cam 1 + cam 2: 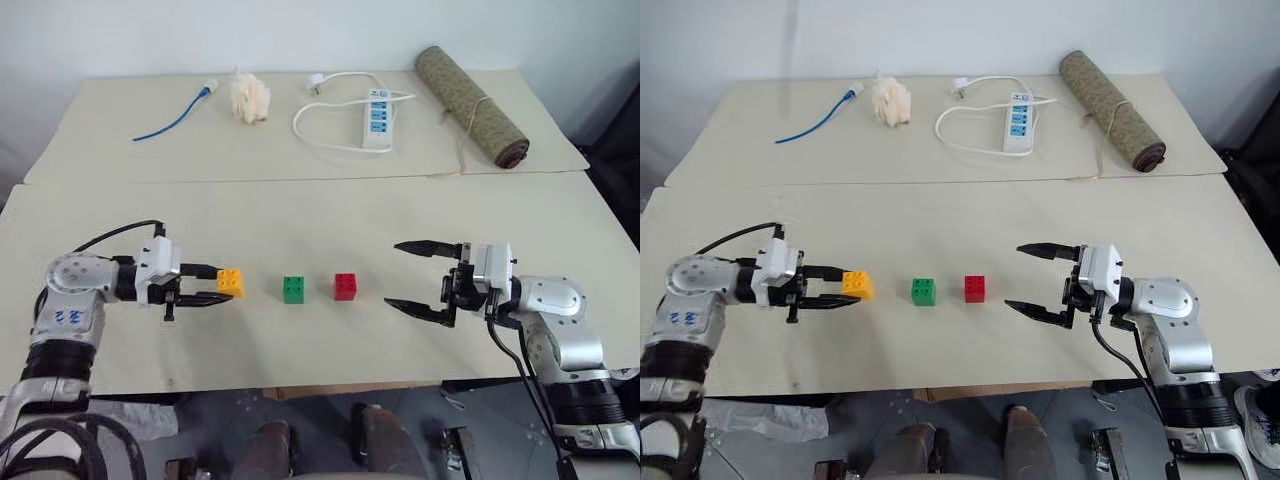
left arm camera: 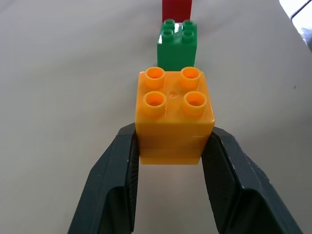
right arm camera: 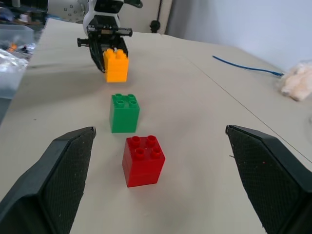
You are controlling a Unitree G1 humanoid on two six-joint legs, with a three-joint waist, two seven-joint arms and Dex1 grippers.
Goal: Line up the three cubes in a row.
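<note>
- The yellow-orange cube [image 1: 231, 282] is sitting at the left end of a row on the near table [image 1: 300, 215], studs up; whether it is resting on the table or lifted a little, I cannot tell.
- The green cube [image 1: 294, 289] is standing near it, in the middle, and the red cube [image 1: 345, 286] is standing just beside the green one on the right; the three are lying nearly in one line, with gaps between them.
- The left gripper [image 1: 212, 285] is clamping the yellow-orange cube between its two black fingers [image 2: 117, 180], reaching from the left side.
- The right gripper [image 1: 420, 277] is hovering to the right of the red cube, with its jaws spread wide and holding nothing.
- On the far table [image 1: 120, 150] a blue cable [image 1: 175, 118], a white power strip [image 1: 377, 117] and a rolled mat [image 1: 470, 105] are lying.
</note>
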